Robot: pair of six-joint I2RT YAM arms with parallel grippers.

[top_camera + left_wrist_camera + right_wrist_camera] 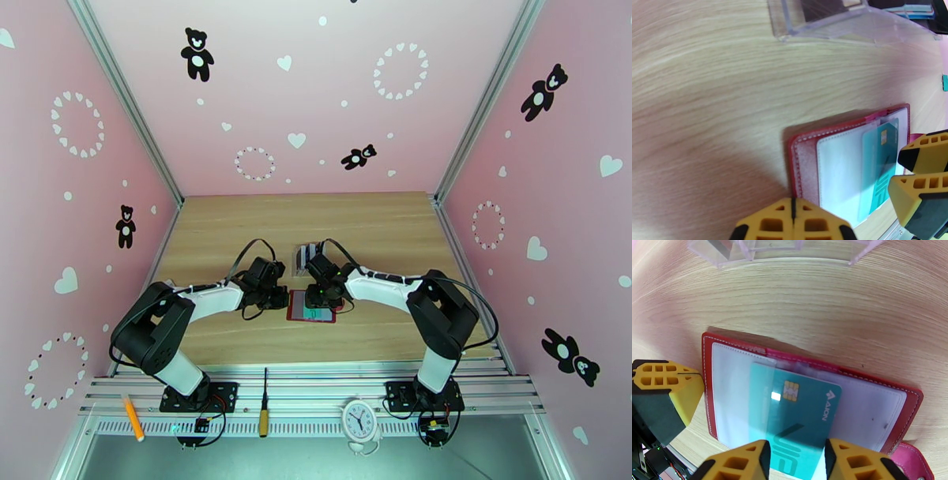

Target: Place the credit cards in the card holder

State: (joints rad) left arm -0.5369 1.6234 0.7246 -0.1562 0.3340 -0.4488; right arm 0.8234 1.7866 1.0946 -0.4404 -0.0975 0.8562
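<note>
Showing teal credit card (798, 409) lettered "AION", half inside open red card holder (707, 358); right gripper (796, 457) open above the card; left gripper (792, 215), fingers together, at holder's edge.

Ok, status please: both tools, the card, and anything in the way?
Left tool shut, at wallet edge. Right tool open over teal card, partly inside wallet pocket. Clear rack beyond, apart.

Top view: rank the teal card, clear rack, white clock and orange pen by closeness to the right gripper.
1. teal card, under the open right gripper, in the card holder.
2. clear rack, just beyond the gripper.
3. white clock, front edge, right of centre.
4. orange pen, front edge, far left.
</note>
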